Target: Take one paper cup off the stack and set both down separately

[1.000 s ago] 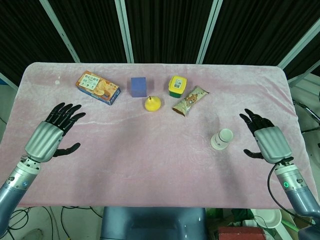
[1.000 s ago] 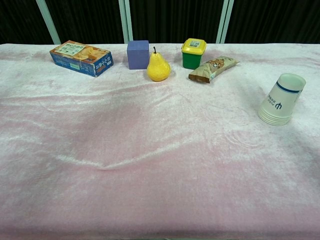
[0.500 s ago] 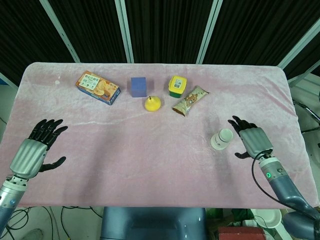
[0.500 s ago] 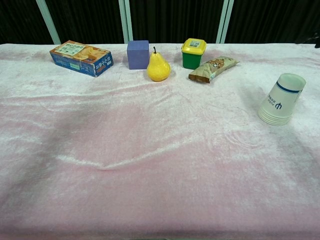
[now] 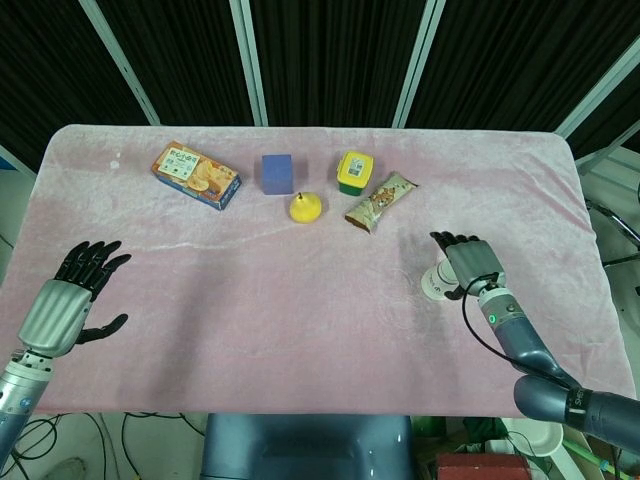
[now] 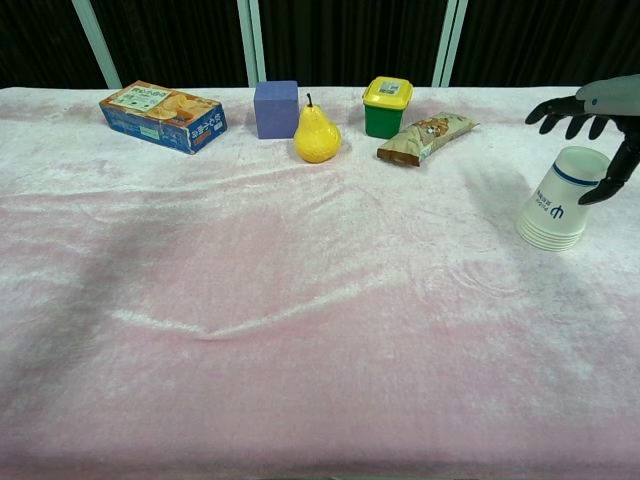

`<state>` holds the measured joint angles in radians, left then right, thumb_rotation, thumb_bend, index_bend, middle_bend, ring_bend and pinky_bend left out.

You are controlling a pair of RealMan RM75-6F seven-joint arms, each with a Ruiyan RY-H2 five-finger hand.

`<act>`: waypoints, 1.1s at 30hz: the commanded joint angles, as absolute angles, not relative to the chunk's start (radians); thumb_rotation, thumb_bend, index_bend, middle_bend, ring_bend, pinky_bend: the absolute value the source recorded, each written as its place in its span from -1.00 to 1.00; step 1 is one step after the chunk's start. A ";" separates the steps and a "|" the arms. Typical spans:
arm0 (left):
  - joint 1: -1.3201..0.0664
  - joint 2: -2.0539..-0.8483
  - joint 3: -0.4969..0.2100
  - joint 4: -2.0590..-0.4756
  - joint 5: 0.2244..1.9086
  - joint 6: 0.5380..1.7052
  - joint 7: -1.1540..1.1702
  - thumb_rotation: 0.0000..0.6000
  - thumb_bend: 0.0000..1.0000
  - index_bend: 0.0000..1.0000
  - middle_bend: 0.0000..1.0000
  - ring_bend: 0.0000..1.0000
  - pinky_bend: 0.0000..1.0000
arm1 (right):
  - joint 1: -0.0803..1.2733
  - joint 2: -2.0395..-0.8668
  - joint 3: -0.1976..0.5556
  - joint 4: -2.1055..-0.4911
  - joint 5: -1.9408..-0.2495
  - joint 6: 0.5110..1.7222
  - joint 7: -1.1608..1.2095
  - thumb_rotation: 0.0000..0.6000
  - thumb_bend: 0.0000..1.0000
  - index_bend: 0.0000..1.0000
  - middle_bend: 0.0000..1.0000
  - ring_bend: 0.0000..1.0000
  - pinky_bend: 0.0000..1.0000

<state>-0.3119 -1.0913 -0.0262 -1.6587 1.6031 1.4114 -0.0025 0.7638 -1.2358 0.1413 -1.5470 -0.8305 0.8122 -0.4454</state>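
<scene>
1. Here the right hand hovers over the stack of paper cups, its fingers spread and grasping nothing; the chest view shows a gap between them and the top rim, with the thumb beside the cup wall.
2. The left hand hangs at the near-left edge, fingers apart and empty.
3. A pink velvet cloth covers the tabletop; dark curtains stand behind.
4. The stack stands upside down, leaning, at the right of the tabletop, directly under the right hand's fingers.
</scene>
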 commanded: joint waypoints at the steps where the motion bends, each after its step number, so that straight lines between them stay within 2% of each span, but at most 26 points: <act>1: -0.311 -1.092 -0.029 -1.655 1.601 1.410 -0.004 1.00 -0.57 -0.75 -0.92 -1.00 -1.00 | 0.770 -1.250 0.134 -1.535 -0.827 0.813 -0.446 1.00 -0.86 -0.59 -0.55 -0.42 -0.53; 5: -0.310 -1.096 -0.034 -1.649 1.599 1.412 -0.003 1.00 -0.56 -0.75 -0.92 -1.00 -1.00 | 0.769 -1.268 0.129 -1.513 -0.831 0.819 -0.434 1.00 -0.73 -0.46 -0.47 -0.31 -0.45; 9: -0.311 -1.100 -0.035 -1.645 1.594 1.402 0.001 1.00 -0.56 -0.74 -0.92 -1.00 -1.00 | 0.770 -1.282 0.122 -1.488 -0.833 0.808 -0.419 1.00 -0.59 -0.40 -0.46 -0.29 -0.41; 16: -0.319 -1.106 -0.044 -1.644 1.581 1.382 0.008 1.00 -0.55 -0.74 -0.92 -1.00 -1.00 | 0.768 -1.287 0.110 -1.464 -0.841 0.797 -0.402 1.00 -0.52 -0.37 -0.45 -0.29 -0.40; 19: -0.322 -1.107 -0.044 -1.647 1.583 1.377 0.009 1.00 -0.54 -0.74 -0.92 -1.00 -1.00 | 0.762 -1.285 0.116 -1.468 -0.859 0.796 -0.370 1.00 -0.49 -0.29 -0.37 -0.19 -0.22; 21: -0.323 -1.109 -0.044 -1.646 1.583 1.374 0.010 1.00 -0.54 -0.74 -0.92 -1.00 -1.00 | 0.760 -1.285 0.118 -1.465 -0.867 0.797 -0.358 1.00 -0.44 -0.20 -0.26 -0.06 -0.02; 22: -0.324 -1.110 -0.043 -1.646 1.584 1.372 0.011 1.00 -0.54 -0.74 -0.92 -1.00 -1.00 | 0.758 -1.286 0.119 -1.463 -0.874 0.797 -0.350 1.00 -0.44 -0.19 -0.25 -0.05 0.00; 25: -0.326 -1.113 -0.042 -1.644 1.583 1.365 0.015 1.00 -0.54 -0.74 -0.92 -1.00 -1.00 | 0.753 -1.284 0.126 -1.458 -0.899 0.803 -0.321 1.00 -0.32 -0.03 -0.03 0.18 0.27; 29: -0.333 -1.116 -0.045 -1.646 1.585 1.357 0.010 1.00 -0.54 -0.74 -0.92 -1.00 -1.00 | 0.730 -1.238 0.164 -1.509 -0.961 0.832 -0.224 1.00 -0.28 0.09 0.02 0.22 0.31; 33: -0.358 -1.124 -0.057 -1.664 1.624 1.360 -0.022 1.00 -0.54 -0.74 -0.92 -1.00 -1.00 | 0.703 -1.161 0.227 -1.596 -0.990 0.832 -0.066 1.00 -0.27 0.11 0.03 0.24 0.34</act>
<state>-0.3475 -1.1201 -0.0508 -1.6561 1.6104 1.3575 -0.0098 0.7266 -1.2181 0.1784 -1.5324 -0.9612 0.8269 -0.1681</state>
